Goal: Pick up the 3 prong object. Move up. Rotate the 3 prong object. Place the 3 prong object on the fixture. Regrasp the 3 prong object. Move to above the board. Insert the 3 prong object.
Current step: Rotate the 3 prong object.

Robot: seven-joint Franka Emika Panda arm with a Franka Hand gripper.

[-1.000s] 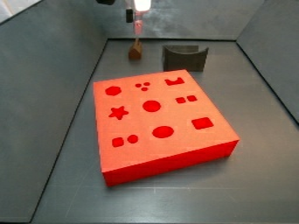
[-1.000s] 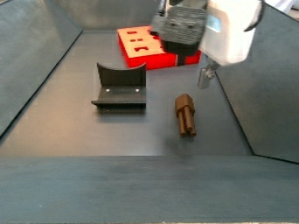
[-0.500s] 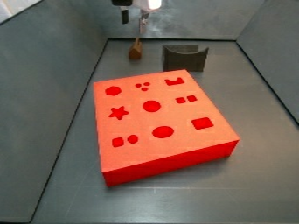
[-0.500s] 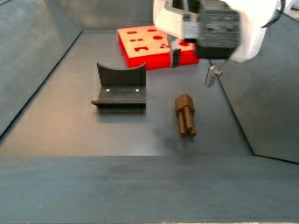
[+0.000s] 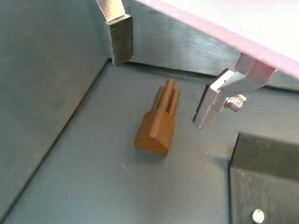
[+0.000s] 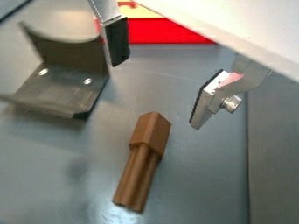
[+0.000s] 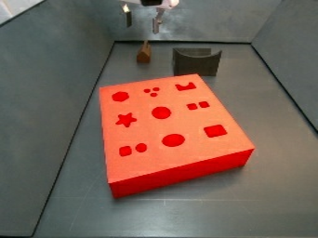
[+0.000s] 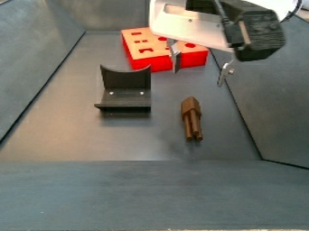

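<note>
I see one 3 prong object (image 6: 142,158) lying flat on the grey floor (image 8: 133,135), a small brown wood-coloured piece with a thicker blocky end and a narrower stem; in a wrist view (image 5: 158,119) that narrow end shows lengthwise grooves; nothing touches it; in a side view (image 8: 191,118) it lies near the right-hand wall, just beside the fixture (image 8: 122,90) but apart from it; my end effector (image 6: 158,74) hangs above the piece with its two silver fingers (image 6: 212,95) spread wide and nothing between them; in both wrist views the piece sits under the gap, clear of both pads; in a side view (image 8: 198,65) the fingertips hover over the far end of the piece; I count one fixture, a dark bracket with a curved notch in its upright, standing on its base plate, and nothing rests in the notch; beyond it lies one board (image 8: 154,49), bright red, flat on the floor; in a side view (image 7: 172,125) I count thirteen cutouts in its top, circles, a star, a crown shape, rectangles and three small dots, and each one I can see is unfilled; there the piece (image 7: 144,56) is small and far off, under the end effector (image 7: 140,19) at the back wall
</note>
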